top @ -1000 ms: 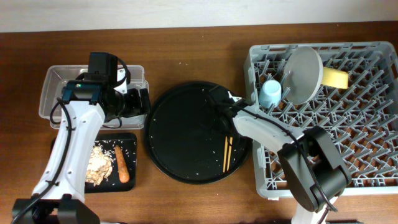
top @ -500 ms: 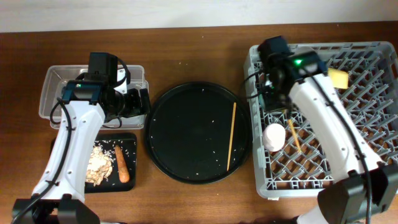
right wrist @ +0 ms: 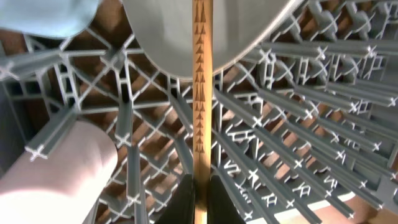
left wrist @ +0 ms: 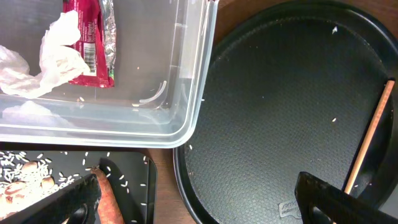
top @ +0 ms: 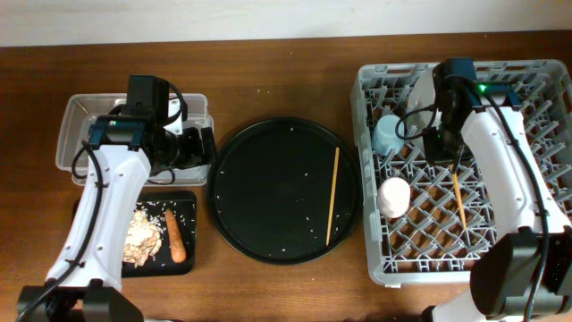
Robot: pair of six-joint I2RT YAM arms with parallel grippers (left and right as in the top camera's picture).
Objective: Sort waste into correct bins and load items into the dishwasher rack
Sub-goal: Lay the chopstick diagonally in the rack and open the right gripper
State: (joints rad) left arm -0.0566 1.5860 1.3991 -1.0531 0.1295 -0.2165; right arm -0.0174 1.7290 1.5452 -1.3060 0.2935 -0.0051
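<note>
Over the rack [top: 536, 224] at three o'clock, the right pincer [right wrist: 200, 193] is clamped on one chopstick [right wrist: 200, 93]; at nine o'clock the left pincer [left wrist: 196, 190] hangs spread apart beside the clear tub [left wrist: 198, 93].

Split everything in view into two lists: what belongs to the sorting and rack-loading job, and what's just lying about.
Job: wrapper, tissue, carrot, scraps, tub, small tray, rack, blue cup, white cup, plate, held chopstick, loose chopstick.

Lying about: round tray, table.
</note>
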